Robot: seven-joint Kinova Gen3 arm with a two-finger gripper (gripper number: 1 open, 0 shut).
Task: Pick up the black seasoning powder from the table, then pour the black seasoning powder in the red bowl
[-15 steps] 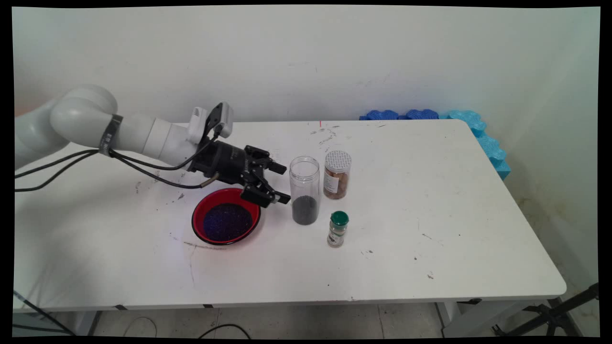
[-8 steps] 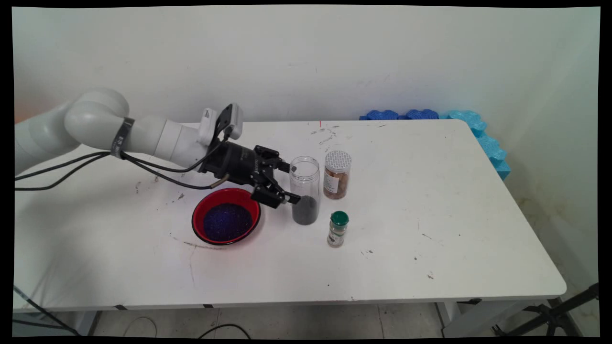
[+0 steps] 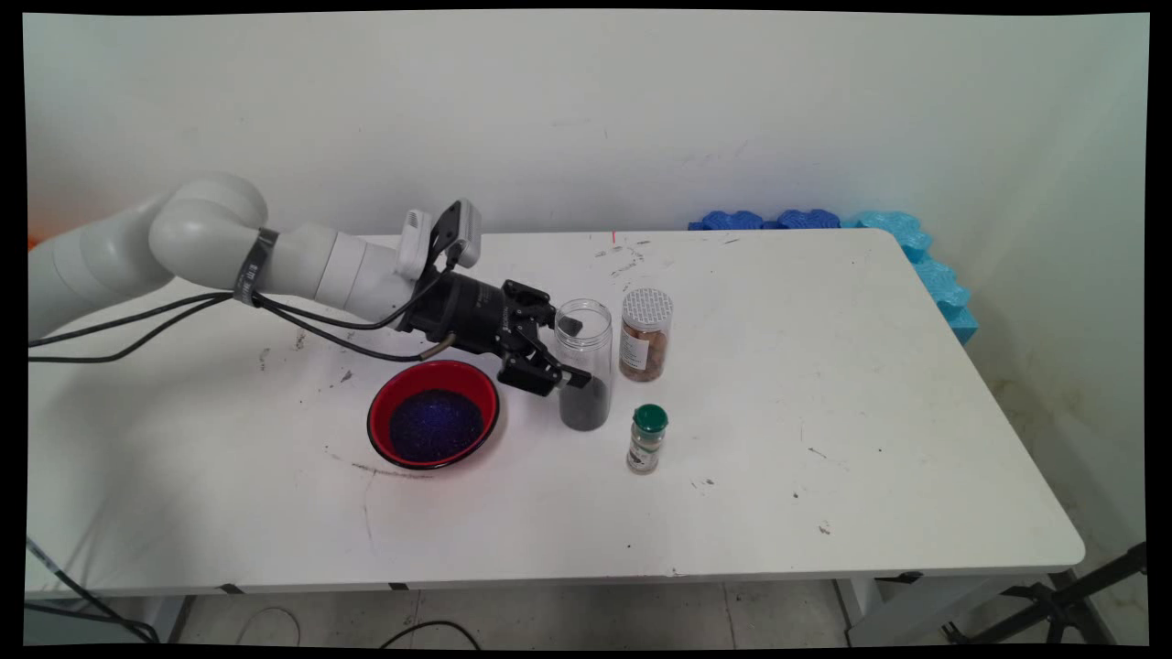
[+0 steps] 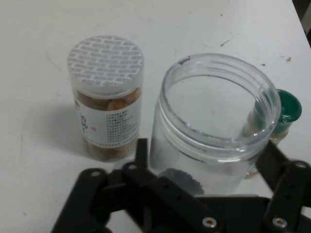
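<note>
Hand view: tool (image 4: 206, 160) spread around clear open jar (image 4: 214, 131) beside foil-topped jar (image 4: 107, 97)

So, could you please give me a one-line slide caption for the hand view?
Open jaws straddle a clear lidless jar, with a capped labelled jar and a green-capped bottle beside it.

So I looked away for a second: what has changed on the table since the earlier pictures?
The gripper has moved to the right, away from above the red bowl, and now has its open fingers on either side of the clear open jar, not closed on it. The jar, the bowl, the brown-filled jar and the green-capped bottle have stayed where they were.
</note>
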